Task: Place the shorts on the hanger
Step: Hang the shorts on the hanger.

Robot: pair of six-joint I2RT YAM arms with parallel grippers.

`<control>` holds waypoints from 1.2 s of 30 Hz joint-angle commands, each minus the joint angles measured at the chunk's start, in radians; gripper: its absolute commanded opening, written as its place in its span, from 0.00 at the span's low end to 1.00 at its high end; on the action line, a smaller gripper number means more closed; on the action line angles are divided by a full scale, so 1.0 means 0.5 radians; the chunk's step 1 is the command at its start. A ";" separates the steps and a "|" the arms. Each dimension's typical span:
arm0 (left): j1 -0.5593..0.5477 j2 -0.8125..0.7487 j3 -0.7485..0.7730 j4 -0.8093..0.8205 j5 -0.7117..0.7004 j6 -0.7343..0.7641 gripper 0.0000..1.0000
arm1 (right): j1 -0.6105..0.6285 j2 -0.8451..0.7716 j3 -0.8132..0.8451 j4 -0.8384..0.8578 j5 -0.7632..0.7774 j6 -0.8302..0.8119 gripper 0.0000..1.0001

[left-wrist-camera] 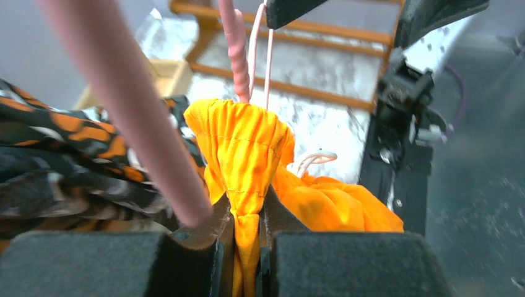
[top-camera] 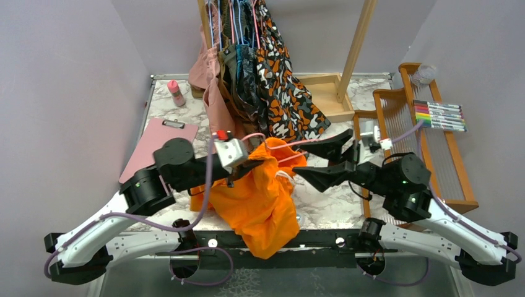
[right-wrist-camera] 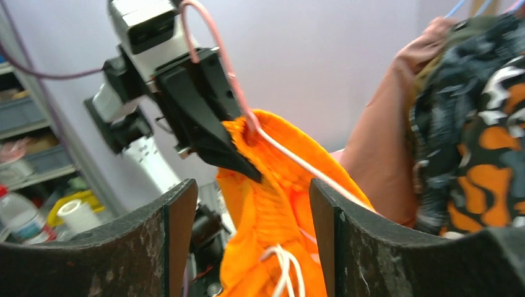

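**A:** Which step?

**B:** Threading. The left gripper (left-wrist-camera: 247, 213) is clamped on the bunched waistband of the shorts (top-camera: 260, 198), and the hanger (right-wrist-camera: 291, 154) wire touches that bunch. The right gripper (right-wrist-camera: 254, 204) gapes wide and empty, just beside the shorts.

**A:** Next?

**B:** Probably grasp the hanger and spread the fabric along it.

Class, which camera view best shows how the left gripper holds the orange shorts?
Left wrist view: close up, the left gripper is shut on a fold of the shorts. The top view shows that pinch small, from above; the right wrist view shows it side-on at the waistband.
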 commanded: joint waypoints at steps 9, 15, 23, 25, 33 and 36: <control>0.007 -0.226 0.454 0.459 -0.266 -0.005 0.00 | 0.016 -0.206 0.412 -0.526 0.673 -0.082 0.87; 0.008 -0.164 0.645 0.668 -0.011 -0.132 0.00 | 0.015 -0.248 0.259 -0.581 0.721 0.006 0.91; 0.009 -0.007 0.618 0.715 -0.097 -0.077 0.00 | 0.014 -0.137 0.183 -0.715 0.903 0.238 1.00; 0.007 0.195 0.909 0.696 -0.044 -0.004 0.00 | 0.015 -0.096 0.220 -0.738 0.965 0.239 1.00; 0.007 0.394 0.954 0.908 0.044 -0.013 0.00 | 0.016 -0.170 0.145 -0.725 1.081 0.289 1.00; 0.007 0.217 0.565 0.967 -0.133 -0.020 0.00 | 0.016 -0.234 0.035 -0.726 1.061 0.291 1.00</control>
